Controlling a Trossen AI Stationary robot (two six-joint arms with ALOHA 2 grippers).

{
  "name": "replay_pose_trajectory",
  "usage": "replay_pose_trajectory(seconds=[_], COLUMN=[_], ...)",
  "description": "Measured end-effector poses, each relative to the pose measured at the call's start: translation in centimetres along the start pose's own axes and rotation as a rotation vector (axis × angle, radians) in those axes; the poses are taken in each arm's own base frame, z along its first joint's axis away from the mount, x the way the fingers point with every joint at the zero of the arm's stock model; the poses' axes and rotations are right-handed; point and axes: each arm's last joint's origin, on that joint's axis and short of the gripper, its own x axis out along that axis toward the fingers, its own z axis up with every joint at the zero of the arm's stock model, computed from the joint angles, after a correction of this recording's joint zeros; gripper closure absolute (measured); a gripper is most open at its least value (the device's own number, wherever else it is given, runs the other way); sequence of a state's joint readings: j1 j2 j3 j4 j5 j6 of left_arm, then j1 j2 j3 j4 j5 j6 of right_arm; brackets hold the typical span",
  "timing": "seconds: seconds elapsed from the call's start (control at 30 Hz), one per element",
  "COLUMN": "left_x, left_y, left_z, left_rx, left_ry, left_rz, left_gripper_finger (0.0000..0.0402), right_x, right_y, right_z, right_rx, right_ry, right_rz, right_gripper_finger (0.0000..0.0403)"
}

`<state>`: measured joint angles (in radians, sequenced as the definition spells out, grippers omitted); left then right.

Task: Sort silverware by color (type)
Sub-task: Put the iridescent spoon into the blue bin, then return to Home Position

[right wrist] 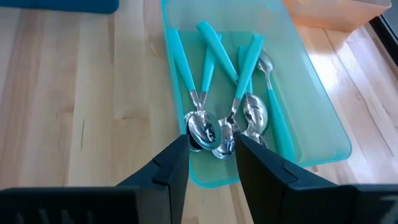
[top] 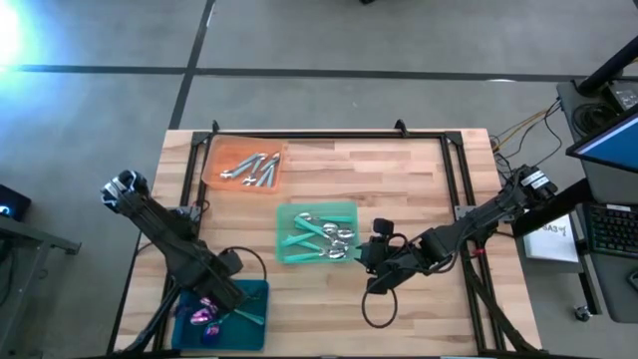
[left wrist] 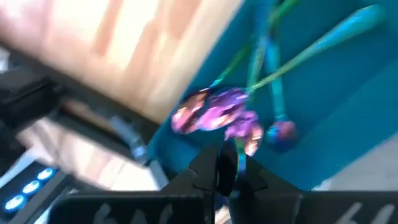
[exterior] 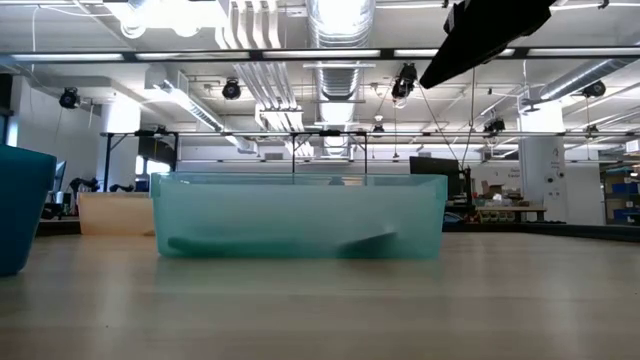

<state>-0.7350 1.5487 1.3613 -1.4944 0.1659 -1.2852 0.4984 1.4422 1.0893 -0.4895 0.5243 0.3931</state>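
- Nearest the right wrist camera, the two dark fingers of the right gripper are seen spread apart with nothing held between them, just above the near end of the green tray.
- Inside that green tray, silver-headed spoons with teal handles are gathered, their bowls lying at the end by the right gripper's fingertips; a further teal-handled spoon is seen along one wall, its bowl at the far end.
- From above, the green tray is placed near the middle of the wooden table, with the right gripper just beside its right edge.
- An orange tray is set toward the table's far left, and all-silver utensils are piled in it.
- A teal tray is found at the near left corner, where purple-headed spoons with teal handles lie.
- The left gripper is held over the teal tray; its fingers are pressed together, and whether a thin handle is pinched between them cannot be told.
- In the left wrist view, the purple-headed spoons are clustered just beyond those fingertips.
- At table height, the green tray's translucent wall is seen, with dim shapes lying on its floor.
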Motion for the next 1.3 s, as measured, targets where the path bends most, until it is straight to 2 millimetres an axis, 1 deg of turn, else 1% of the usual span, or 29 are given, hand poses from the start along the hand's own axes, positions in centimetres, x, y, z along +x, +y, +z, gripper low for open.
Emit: replay_pose_trajectory(seconds=[0.1, 0.2, 0.43, 0.57, 0.63, 0.73, 0.83, 0.9, 1.07, 1.17, 1.23, 1.3], left_x=[-0.2, -0.2, 0.2, 0.3, 0.2, 0.1, -0.2, -0.4, -0.3, -0.3, -0.5, -0.7], left_y=[-0.5, -0.9, -1.2, -1.3, -1.6, -2.4, -3.6, -3.9, -3.7, -3.7, -3.8, -4.2], left_z=[0.2, 0.3, 0.5, 0.6, 0.7, 0.8, 1.1, 1.2, 1.2, 1.5, 1.8, 1.9], left_rx=[0.030, 0.042, 0.038, 0.039, 0.047, 0.101, 0.181, 0.229, 0.232, 0.206, 0.194, 0.227], left_ry=[-0.025, -0.036, -0.058, -0.062, -0.071, -0.093, -0.141, -0.164, -0.166, -0.263, -0.347, -0.396], left_rz=[-0.071, -0.107, -0.083, -0.088, -0.117, -0.197, -0.313, -0.351, -0.321, -0.292, -0.291, -0.313], left_gripper_finger=[0.0402, 0.0402, 0.0397, 0.0374, 0.0361, 0.0342, 0.0325, 0.0316, 0.0304, 0.0303, 0.0303, 0.0304], right_x=[0.0, 0.0, 0.0, 0.0, 0.0, 0.0, 0.0, 0.0, 0.0, -0.4, -1.2, -2.3], right_y=[-0.1, 0.0, 0.0, 0.0, 0.0, -0.1, -0.1, -0.1, -0.1, -0.2, -0.3, -0.5], right_z=[0.0, 0.0, 0.0, 0.0, 0.0, 0.0, 0.0, 0.0, 0.0, 0.3, 1.1, 1.9], right_rx=[0.000, -0.002, -0.010, -0.011, -0.011, -0.012, -0.012, -0.012, -0.010, 0.019, 0.033, 0.021], right_ry=[0.001, 0.000, 0.001, 0.002, 0.002, 0.003, 0.003, 0.003, 0.003, -0.006, -0.030, -0.055], right_rz=[-0.002, -0.002, -0.002, -0.002, -0.002, -0.002, -0.002, -0.002, -0.002, 0.005, 0.032, 0.092], right_gripper_finger=[0.0282, 0.0282, 0.0282, 0.0282, 0.0282, 0.0282, 0.0282, 0.0282, 0.0282, 0.0282, 0.0282, 0.0282])
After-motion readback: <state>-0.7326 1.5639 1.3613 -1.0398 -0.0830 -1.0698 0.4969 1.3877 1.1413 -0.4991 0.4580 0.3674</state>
